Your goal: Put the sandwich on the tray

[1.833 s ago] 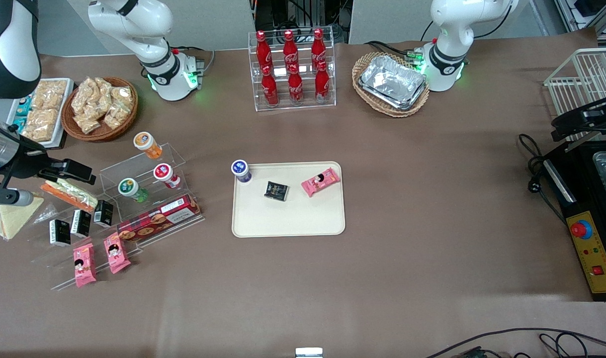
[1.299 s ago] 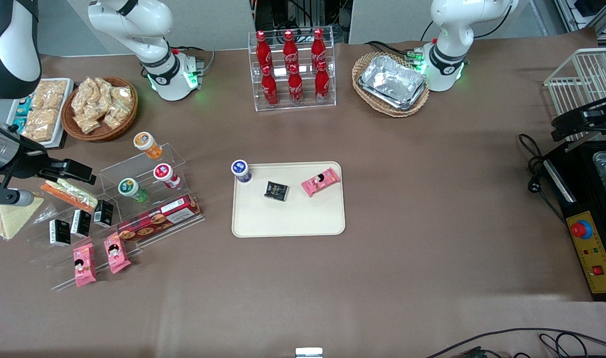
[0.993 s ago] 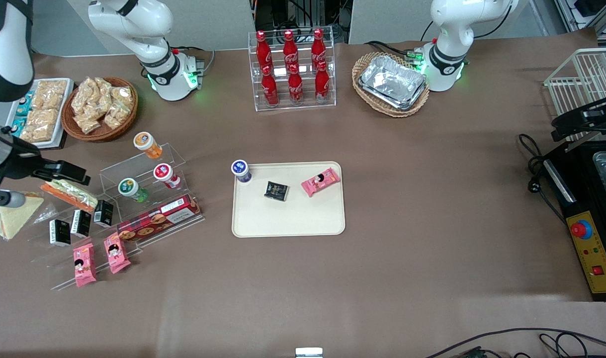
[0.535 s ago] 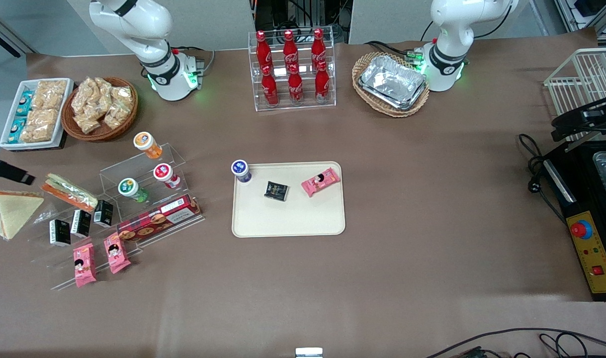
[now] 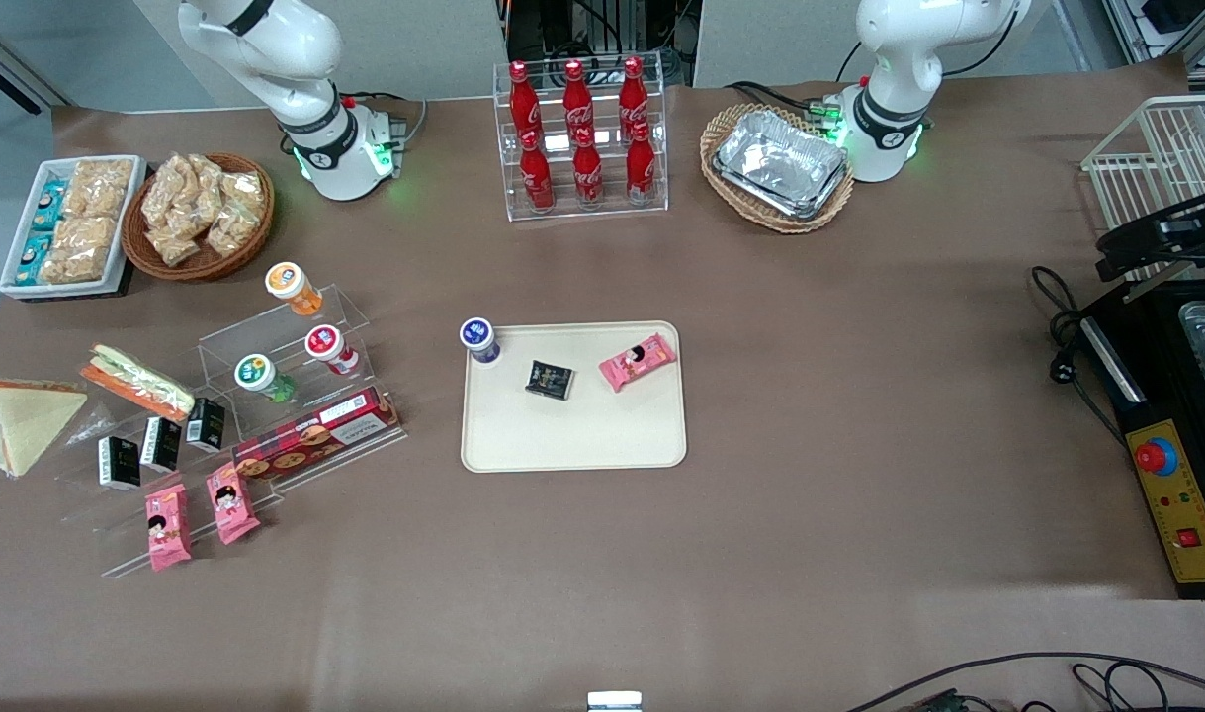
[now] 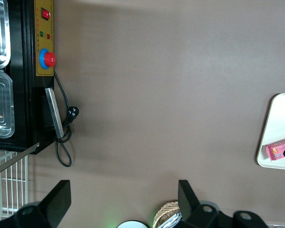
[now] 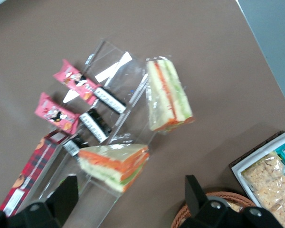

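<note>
Hovering high over the working arm's end of the bench, the claw (image 7: 129, 190) hangs spread and empty, while the sandwich (image 5: 24, 420) lies flat near the bench edge, well apart from the tray (image 5: 572, 445). A clean pick likely means centring on that wedge, not the orange-edged sandwich (image 7: 114, 164) beside it.
</note>
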Tool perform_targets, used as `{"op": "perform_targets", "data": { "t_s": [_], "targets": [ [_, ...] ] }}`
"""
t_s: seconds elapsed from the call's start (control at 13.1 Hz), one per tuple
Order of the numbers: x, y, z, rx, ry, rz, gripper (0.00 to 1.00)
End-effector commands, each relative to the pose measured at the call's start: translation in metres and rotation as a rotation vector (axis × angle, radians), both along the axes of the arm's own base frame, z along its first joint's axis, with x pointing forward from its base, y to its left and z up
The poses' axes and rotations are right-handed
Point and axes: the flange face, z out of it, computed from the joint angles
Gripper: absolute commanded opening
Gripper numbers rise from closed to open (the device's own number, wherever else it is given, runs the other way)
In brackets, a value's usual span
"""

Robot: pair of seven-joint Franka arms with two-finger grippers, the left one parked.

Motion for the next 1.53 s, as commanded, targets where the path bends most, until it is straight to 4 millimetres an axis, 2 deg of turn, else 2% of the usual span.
{"op": "perform_targets", "data": {
  "t_s": [0.0, 0.15, 0.31, 0.46, 0.84, 1.22, 1.3, 1.45],
  "targets": [
    [0.004, -0.044, -0.039, -0.005, -0.002, -0.077, 1.00],
    [0.011, -0.053, -0.060, -0.010, -0.005, -0.083, 1.00],
    [0.008, -0.056, -0.095, -0.027, -0.030, -0.083, 1.00],
    [0.003, -0.065, -0.117, -0.049, -0.064, -0.089, 1.00],
    [-0.007, -0.060, -0.169, -0.070, -0.098, -0.081, 1.00],
    [-0.004, -0.062, -0.184, -0.070, -0.103, -0.076, 1.00],
    [-0.004, -0.062, -0.184, -0.069, -0.102, -0.071, 0.93],
    [-0.006, -0.064, -0.182, -0.073, -0.100, 0.004, 0.54]
  ]
}}
